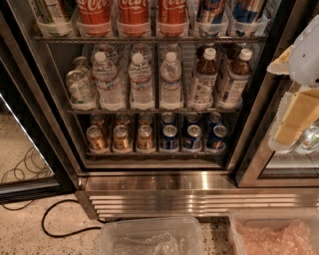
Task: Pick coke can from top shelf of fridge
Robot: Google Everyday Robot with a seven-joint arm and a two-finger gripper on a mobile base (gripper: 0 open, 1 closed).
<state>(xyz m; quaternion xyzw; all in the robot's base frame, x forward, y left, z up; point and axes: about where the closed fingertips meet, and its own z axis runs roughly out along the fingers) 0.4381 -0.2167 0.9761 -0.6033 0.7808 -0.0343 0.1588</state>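
Observation:
The fridge [199, 182] stands open in front of me, with wire racks and a steel slatted base. Three red coke cans [133, 12] stand side by side in clear tubs on the top shelf [149, 38], at the upper edge of the view, their tops cut off. Other cans stand left and right of them on the same shelf. My gripper [294, 122], white and cream, hangs at the right edge of the view in front of the fridge's right door frame. It is well to the right of and below the coke cans and holds nothing that I can see.
Water bottles [141, 82] and brown drink bottles [204, 79] fill the middle rack. Small gold cans [121, 137] and blue cans [192, 137] fill the lower rack. Two clear plastic tubs [149, 236] sit on the floor in front. A black cable [55, 219] lies at the left by the open door [30, 184].

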